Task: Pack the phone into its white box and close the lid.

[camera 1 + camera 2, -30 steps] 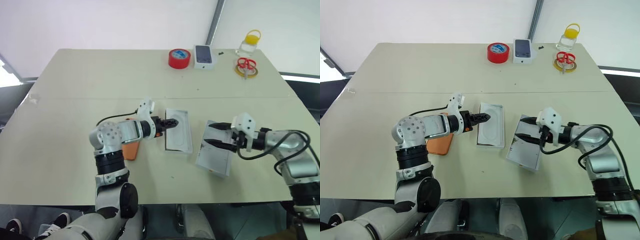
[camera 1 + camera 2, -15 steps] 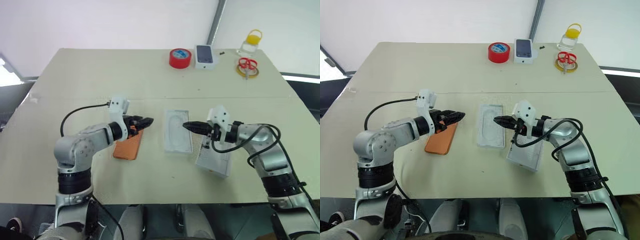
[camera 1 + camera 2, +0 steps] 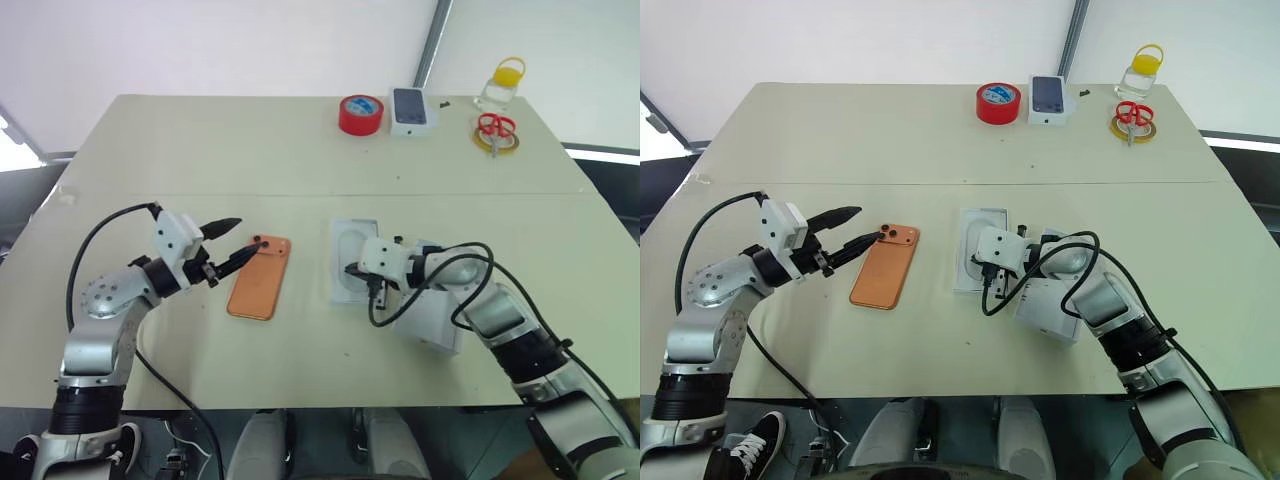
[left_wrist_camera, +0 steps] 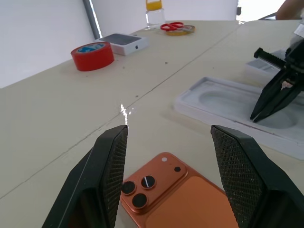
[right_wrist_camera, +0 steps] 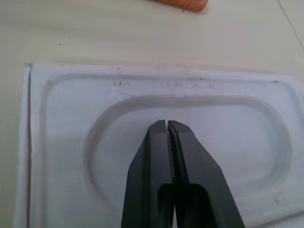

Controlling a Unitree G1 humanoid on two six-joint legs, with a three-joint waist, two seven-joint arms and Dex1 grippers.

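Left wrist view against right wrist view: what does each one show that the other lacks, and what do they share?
Left wrist alone: the open left fingers, the phone's camera lenses, the red tape roll, the small box with a phone picture, the scissors and the bottle at the far edge.

Right wrist alone: a close look down the shut right fingers at the oval recess, tips over its middle.

Both: the white box, the shut right gripper over it, part of the orange phone, and the table.
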